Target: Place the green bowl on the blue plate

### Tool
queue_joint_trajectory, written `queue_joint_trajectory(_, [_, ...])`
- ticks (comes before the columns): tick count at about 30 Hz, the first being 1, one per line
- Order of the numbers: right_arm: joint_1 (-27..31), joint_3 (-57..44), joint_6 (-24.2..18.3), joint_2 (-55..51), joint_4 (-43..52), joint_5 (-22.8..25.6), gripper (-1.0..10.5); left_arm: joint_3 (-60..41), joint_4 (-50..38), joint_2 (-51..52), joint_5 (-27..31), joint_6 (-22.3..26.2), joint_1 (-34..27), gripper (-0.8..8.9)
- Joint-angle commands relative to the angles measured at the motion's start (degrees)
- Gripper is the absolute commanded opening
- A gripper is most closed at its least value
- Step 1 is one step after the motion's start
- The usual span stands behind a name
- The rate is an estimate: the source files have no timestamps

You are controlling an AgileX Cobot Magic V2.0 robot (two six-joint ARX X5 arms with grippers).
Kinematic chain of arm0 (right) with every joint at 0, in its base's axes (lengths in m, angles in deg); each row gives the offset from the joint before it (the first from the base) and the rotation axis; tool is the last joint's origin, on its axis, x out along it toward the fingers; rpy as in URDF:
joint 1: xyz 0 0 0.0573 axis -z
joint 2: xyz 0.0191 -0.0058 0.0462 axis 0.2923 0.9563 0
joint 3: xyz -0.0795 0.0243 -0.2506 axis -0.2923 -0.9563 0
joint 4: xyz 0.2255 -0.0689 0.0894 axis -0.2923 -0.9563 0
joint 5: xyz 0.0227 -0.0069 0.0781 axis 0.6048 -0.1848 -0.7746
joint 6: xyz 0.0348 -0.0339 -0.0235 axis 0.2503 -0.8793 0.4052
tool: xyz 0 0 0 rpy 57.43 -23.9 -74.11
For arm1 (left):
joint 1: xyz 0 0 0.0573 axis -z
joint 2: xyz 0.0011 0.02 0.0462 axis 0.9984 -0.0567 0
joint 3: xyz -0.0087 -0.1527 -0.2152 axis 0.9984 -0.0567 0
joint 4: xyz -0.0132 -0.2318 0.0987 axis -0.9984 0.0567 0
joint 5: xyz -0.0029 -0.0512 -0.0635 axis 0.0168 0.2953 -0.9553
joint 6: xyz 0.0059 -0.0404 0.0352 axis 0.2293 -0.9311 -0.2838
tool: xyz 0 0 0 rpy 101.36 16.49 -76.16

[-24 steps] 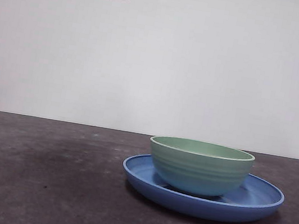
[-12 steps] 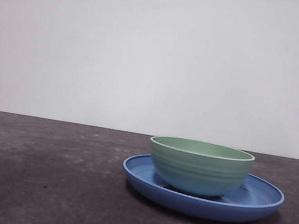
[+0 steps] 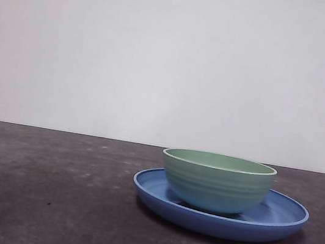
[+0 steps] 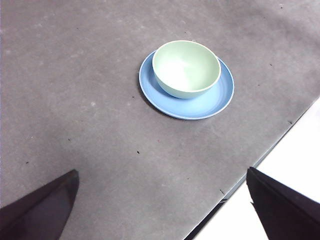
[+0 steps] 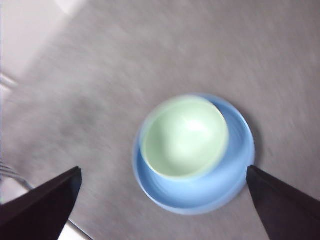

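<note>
Nothing shifted on the table (image 3: 44, 202) across the last second in the front view: green bowl (image 3: 217, 181) and blue plate (image 3: 283, 218) sit exactly as before, with no arm in that picture. Bowl resting upright inside the plate, off-centre toward one side of the rim, touching the plate floor, empty. Plate flat on the dark table; in the left wrist view, not far from the table's edge where the surface gives way to pale floor.

Left gripper (image 4: 165, 220) high and well apart from the dishes, jaws spread wide, holding nothing. Right gripper (image 5: 165, 215) above the plate (image 5: 230, 185) and bowl (image 5: 185, 137), jaws likewise wide and empty; picture smeared, so probably in motion, direction not readable.

Placement looks done. For the step in hand, an approach: bring the right gripper down toward the dishes, keep the jaws apart until it is time to close there, avoid any sideways sweep that could nudge the off-centre bowl (image 4: 186, 67) against the rim of the plate (image 4: 200, 107).
</note>
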Motion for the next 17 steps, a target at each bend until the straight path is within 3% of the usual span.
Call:
queue_joint_trajectory(1, [-0.07, 0.87, 1.46, 6.05, -1.01, 1.7, 5.8, 0.39, -0.68, -0.24, -0.09, 0.09, 0.24, 5.94])
queue_joint_trajectory(4, [0.13, 0.87, 0.55, 11.91, -1.03, 2.14, 5.8, 0.39, -0.66, -0.24, -0.09, 0.07, 0.24, 5.94])
queue_joint_trajectory(11, [2.43, 0.87, -2.84, 24.35, -0.31, 8.72, 5.8, 0.39, -0.63, -0.24, -0.09, 0.07, 0.24, 5.94])
queue_joint_trajectory(17, [5.22, 0.87, -4.39, 32.98, 2.21, 8.72, 5.3, 0.39, -0.68, -0.24, -0.09, 0.07, 0.24, 5.94])
